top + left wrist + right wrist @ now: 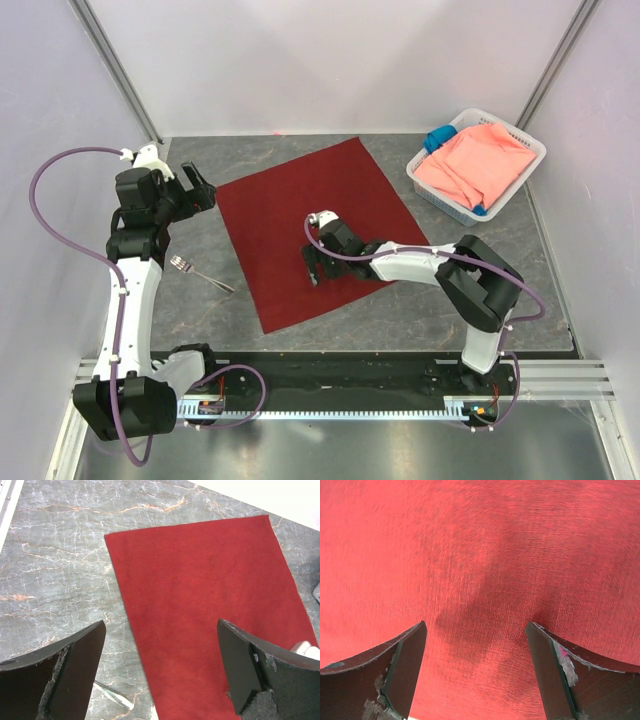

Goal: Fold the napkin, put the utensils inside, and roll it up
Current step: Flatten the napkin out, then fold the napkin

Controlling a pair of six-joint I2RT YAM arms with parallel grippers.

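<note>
Arms reach out: right gripper (314, 270) spread, perhaps touching napkin (290, 210); left gripper (205, 190) spread.

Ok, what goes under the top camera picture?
Red napkin lies flat; right gripper open over it, left gripper open beside its corner, fork lying nearby.

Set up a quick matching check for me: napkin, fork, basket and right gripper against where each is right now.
1 napkin
2 fork
3 basket
4 right gripper

a far right, holding a pink cloth
b open, right down at the red fabric
c spread flat, centre of the table
d on bare table, left of the napkin

Pairs: 1-c, 2-d, 3-a, 4-b.
</note>
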